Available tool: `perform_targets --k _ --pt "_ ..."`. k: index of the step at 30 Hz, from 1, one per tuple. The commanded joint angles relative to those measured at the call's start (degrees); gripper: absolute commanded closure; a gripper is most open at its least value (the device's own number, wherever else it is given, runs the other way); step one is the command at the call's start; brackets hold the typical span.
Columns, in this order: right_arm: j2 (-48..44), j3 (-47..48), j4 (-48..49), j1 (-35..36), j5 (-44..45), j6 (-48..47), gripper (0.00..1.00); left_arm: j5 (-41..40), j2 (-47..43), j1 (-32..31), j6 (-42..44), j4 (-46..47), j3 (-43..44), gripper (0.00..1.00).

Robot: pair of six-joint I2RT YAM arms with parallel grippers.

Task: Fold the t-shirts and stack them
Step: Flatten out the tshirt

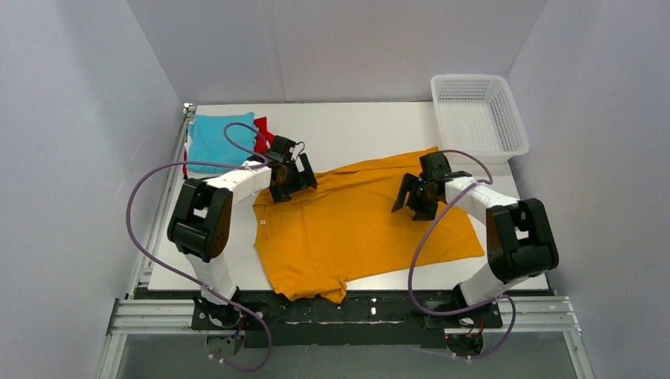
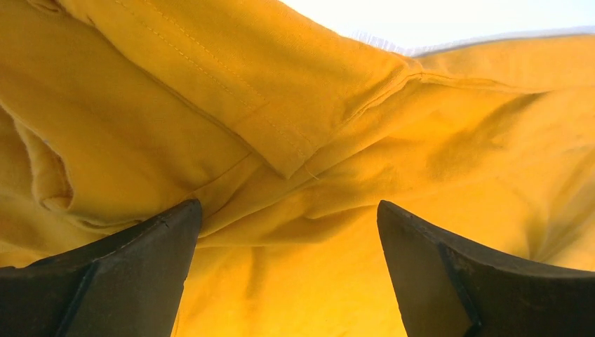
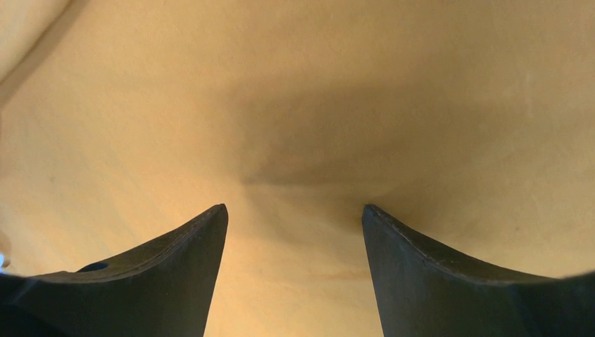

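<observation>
**A:** Entry one, mustard-orange t-shirt [image 1: 363, 225]. Where is it placed?

**B:** It is laid open across the middle of the table [image 1: 355, 126], collar towards the left arm. One sleeve is bunched at the near edge. A folded turquoise t-shirt [image 1: 221, 138] and a red one [image 1: 263, 130] are stacked at the far left corner. A white mesh basket [image 1: 478, 118] is noted at the far right.

**A:** Grippers?

**B:** The left gripper [image 1: 291, 180] is held with its jaws wide apart, low over a turned-over sleeve hem near the collar. The right gripper [image 1: 415, 197] is also parted, over flat cloth towards the far right of the shirt. Nothing is seen clamped in either.

**A:** Handling class?

**B:** Light, limp knit cotton is judged. No shape is held when it is lifted, so sagging and creasing are to be expected. It is not fragile and not slippery.

**A:** Recommended hold?

**B:** Doubled seams are preferred: the stitched sleeve hem on the left, the side or bottom hem on the right. A pinch in mid-panel is likely to gather only one layer.
</observation>
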Motion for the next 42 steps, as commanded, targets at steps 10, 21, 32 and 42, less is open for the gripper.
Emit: perform_targets --k 10,21,32,42 --pt "-11.6 -9.8 -10.2 2.7 -1.6 4.3 0.21 -4.0 -1.4 0.0 -0.9 -5.3 1.5 0.02" --pt "-9.0 -4.5 -10.7 2.6 -0.4 2.9 0.21 -5.3 6.2 -0.1 -0.8 -7.8 10.0 0.02" --pt "-7.7 -5.0 -10.4 2.6 -0.1 2.7 0.21 -8.2 7.8 -0.7 -1.6 -6.3 8.8 0.11" --pt "-7.1 -5.4 -10.2 2.7 0.7 2.9 0.21 -7.8 11.6 -0.8 -2.9 -6.5 15.6 0.28"
